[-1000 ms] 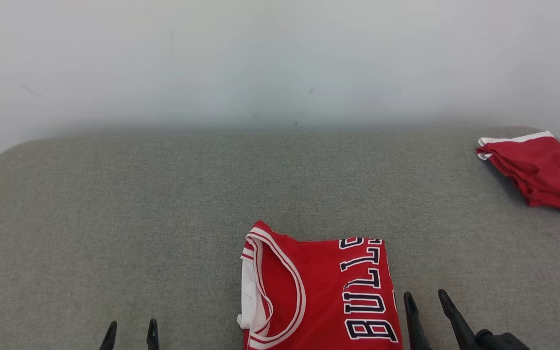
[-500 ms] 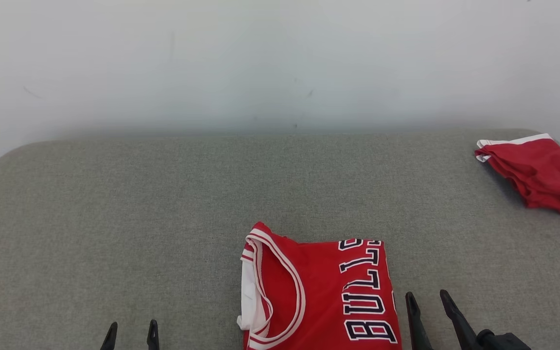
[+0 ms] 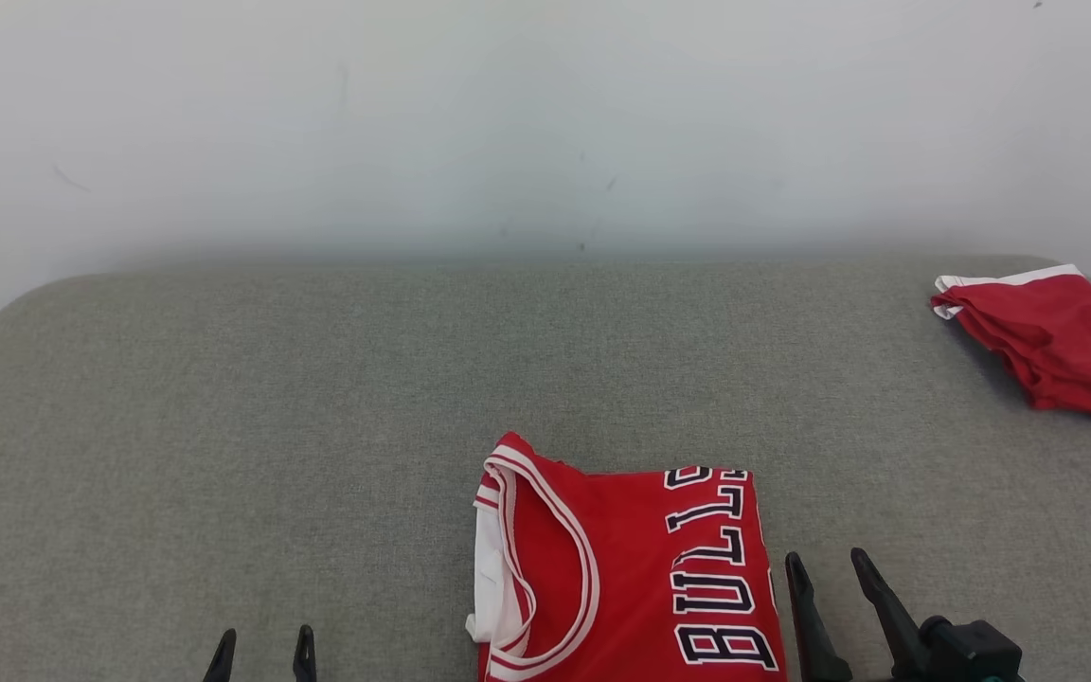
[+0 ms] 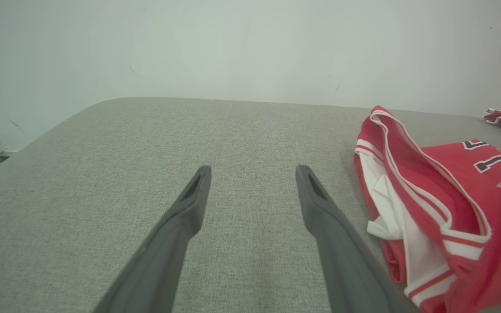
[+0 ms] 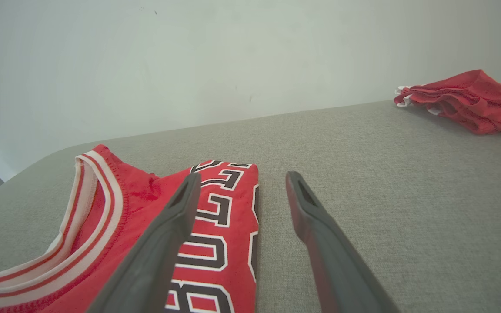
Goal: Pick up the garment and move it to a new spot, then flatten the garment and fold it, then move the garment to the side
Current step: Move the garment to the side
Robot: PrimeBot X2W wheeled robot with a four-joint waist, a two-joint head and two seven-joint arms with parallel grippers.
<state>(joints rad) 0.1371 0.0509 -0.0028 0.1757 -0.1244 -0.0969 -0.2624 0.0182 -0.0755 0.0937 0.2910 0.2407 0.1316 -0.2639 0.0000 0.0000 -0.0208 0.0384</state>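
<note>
Right jaws crept forward beside jersey, both pairs apart, other red garment far right

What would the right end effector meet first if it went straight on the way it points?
Probably nothing soon: ahead of the right end effector lies bare grey fabric surface, then the white wall. One finger passes close over the folded red jersey; height unclear.

Jersey: red mesh cloth, slight sheen, ribbed white trim. Table cover: grey woven fabric, matt, coarse. Second garment, two o'clock: red cloth, soft.
</note>
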